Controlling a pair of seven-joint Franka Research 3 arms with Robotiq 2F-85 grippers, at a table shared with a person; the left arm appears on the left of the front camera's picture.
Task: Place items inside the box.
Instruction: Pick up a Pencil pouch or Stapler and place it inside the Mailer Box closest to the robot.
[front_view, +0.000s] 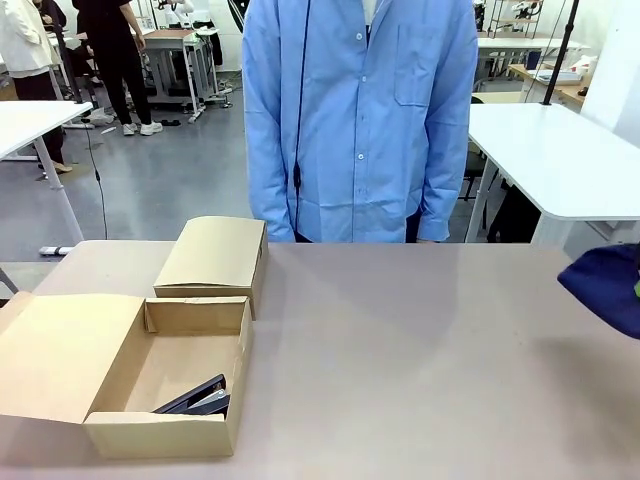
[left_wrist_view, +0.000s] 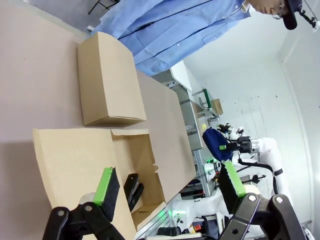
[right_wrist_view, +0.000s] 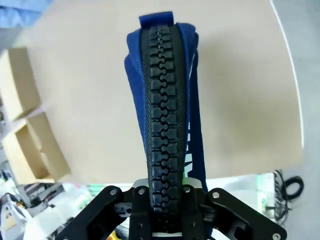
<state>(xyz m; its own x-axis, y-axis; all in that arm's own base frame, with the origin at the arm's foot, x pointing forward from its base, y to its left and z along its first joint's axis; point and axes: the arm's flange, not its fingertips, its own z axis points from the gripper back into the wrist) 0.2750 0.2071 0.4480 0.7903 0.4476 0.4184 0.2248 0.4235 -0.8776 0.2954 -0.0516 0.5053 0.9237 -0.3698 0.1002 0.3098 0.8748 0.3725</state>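
The open cardboard box (front_view: 160, 436) sits at the table's near left with its lid flap folded out to the left. A black stapler (front_view: 195, 397) lies in its near corner. My right gripper (right_wrist_view: 165, 193) is shut on the navy blue zip pouch (right_wrist_view: 162, 95), holding it by one end above the table, zipper facing the camera. In the front view the pouch (front_view: 606, 287) hangs at the far right edge, well away from the box. My left gripper (left_wrist_view: 170, 183) is held open off to the side of the box (left_wrist_view: 75, 160) with nothing between its green pads, and the stapler (left_wrist_view: 132, 188) shows in its camera view.
A closed cardboard box (front_view: 212, 255) stands just behind the open one. A person in a blue shirt (front_view: 360, 120) stands at the far side, arms down. Bare tabletop (front_view: 420, 360) stretches between the boxes and the pouch.
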